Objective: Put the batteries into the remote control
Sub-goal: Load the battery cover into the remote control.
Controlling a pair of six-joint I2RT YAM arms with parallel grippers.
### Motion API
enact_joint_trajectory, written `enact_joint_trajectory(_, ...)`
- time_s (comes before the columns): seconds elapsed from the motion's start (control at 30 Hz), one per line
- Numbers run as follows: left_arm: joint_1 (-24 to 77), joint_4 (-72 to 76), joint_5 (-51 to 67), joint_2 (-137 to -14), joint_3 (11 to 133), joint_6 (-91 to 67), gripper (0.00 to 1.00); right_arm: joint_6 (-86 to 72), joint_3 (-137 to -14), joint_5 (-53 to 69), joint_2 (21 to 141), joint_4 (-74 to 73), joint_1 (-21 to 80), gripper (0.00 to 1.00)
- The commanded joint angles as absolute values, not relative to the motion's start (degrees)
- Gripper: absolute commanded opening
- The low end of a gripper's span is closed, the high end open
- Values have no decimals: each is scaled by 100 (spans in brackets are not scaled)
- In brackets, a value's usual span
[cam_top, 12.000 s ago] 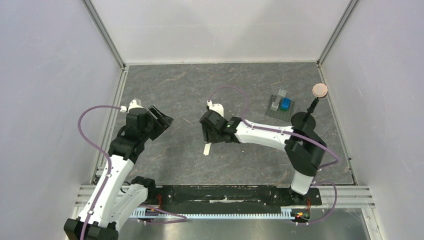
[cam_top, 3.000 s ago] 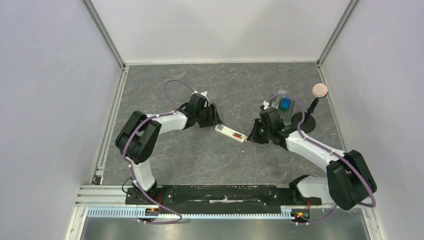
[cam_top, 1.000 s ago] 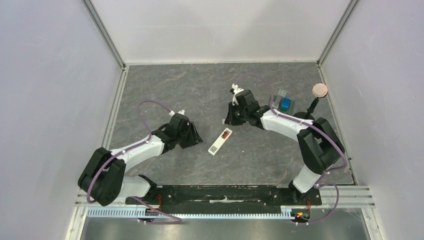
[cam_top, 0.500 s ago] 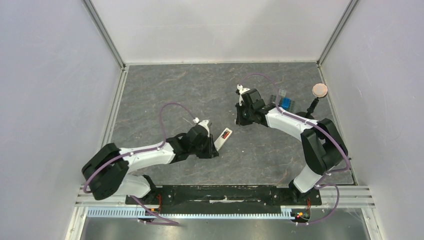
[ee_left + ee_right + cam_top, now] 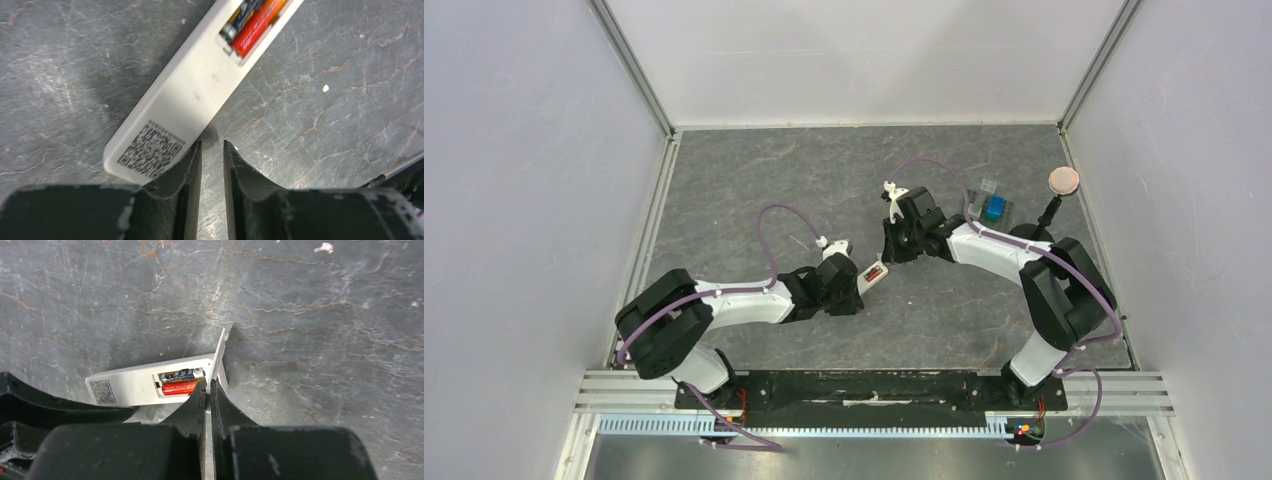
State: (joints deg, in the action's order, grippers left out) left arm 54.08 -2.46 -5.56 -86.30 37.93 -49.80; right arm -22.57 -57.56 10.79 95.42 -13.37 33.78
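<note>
Since half a second ago the right arm (image 5: 984,245) has swung back to the far end of the remote (image 5: 200,90), and the left arm (image 5: 724,298) has slid up to its near end. Grey veined bench (image 5: 744,180), matt, stone-like. Remote is a slim white plastic slab, face down, long axis near-left to far-right. Left jaws are all but together, empty, at its code sticker (image 5: 151,150) end. Right jaws are clamped on the cover (image 5: 218,357), a thin flat white piece held on edge across the bay's outer end. Batteries (image 5: 181,381), one dark, one glossy red, lie side by side in the open bay. Judged next: tilt cover down along that axis.
</note>
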Motion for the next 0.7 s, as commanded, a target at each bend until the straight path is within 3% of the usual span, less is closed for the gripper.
enact_joint_trajectory(0.0,5431,-191,-1207,-8400,3747,-5408,28,-2515,-5668,1312,9401,-1333,3582,0)
enact_joint_trajectory(0.47,5431,-990,-2234,-7741,3444,-5838,26,-2754,-5695,915,9113,-1482,3711,0)
enact_joint_trajectory(0.67,5432,-885,-2013,-7450,3311,-5748,26,-2874,-5474,1061,8550,-1448,3531,0)
